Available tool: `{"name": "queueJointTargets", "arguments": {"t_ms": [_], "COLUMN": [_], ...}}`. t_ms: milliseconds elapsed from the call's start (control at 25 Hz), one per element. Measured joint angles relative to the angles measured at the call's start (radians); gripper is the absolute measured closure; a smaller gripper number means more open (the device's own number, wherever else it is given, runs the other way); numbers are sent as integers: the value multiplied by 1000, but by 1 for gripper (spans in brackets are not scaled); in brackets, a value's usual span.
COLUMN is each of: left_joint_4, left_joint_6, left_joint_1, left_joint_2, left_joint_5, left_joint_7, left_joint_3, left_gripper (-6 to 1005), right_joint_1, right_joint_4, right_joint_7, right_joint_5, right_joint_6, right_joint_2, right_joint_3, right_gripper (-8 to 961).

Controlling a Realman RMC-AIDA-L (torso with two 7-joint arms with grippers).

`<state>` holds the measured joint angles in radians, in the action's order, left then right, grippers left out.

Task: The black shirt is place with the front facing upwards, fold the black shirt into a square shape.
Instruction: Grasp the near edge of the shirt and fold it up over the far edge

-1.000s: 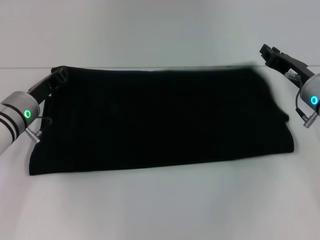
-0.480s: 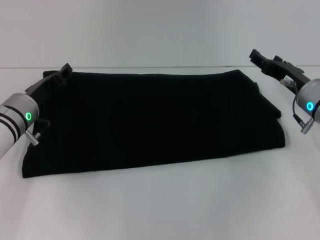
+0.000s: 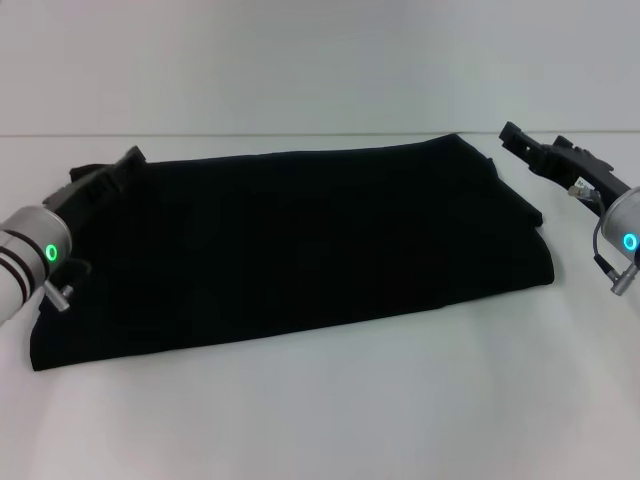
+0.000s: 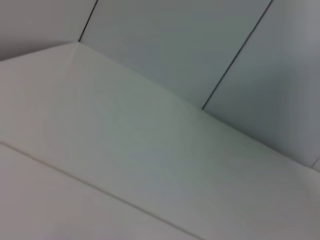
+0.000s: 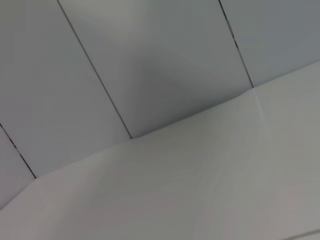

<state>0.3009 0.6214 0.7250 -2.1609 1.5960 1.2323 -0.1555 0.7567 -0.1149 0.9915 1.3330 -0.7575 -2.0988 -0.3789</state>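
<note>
The black shirt [image 3: 300, 235] lies on the white table [image 3: 330, 410] as a long flat band, wider than it is deep, with no lettering showing. My left gripper [image 3: 125, 165] is at the shirt's far-left corner, black against black cloth, so I cannot make out any hold. My right gripper [image 3: 512, 133] hovers just beyond the far-right corner, apart from the cloth. Neither wrist view shows the shirt or a gripper.
A pale wall [image 3: 320, 60] rises behind the table's far edge. Both wrist views show only grey wall panels [image 4: 200, 45] [image 5: 150, 60] with dark seams above white surface.
The shirt has slid to the left and toward me and settled flatter. The left gripper dropped to the corner, and the right gripper sank lower and came away from the cloth.
</note>
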Motion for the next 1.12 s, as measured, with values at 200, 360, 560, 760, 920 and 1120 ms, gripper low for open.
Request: {"name": "queueJointTargets", "arguments": {"t_ms": [200,360,560,760,920,1120], "left_joint_4": [-17,-2,23,29,31,112], "left_joint_6": [46,63,130,137,150,245], "left_joint_1": [-31,-59,-87,-97,-100,-164], "left_joint_2": [-1,-8,-8,-7,-4,2], "left_joint_5": [6,-3,-28,-106,-153,-113], "left_joint_7": [50,62,14,-53,-67,190], "left_joint_3": [-135,-155,-61,-46,-53,-165], "left_gripper": [57,48,48,48,48,48], "right_joint_1": [-15,-24,-33,-36,-40,-82], "right_joint_4": [0,0,0,1,0,-39], "right_joint_7": [9,10,10,10,7,12], "right_joint_5": [0,0,0,0,0,2], "right_joint_6": [-24,-41,-58,-71,-88,-193], "right_joint_2": [1,1,1,0,1,12], "right_joint_3": [-12,-18,-22,-35,-51,-191], "right_gripper": [10,9,9,9,9,10]}}
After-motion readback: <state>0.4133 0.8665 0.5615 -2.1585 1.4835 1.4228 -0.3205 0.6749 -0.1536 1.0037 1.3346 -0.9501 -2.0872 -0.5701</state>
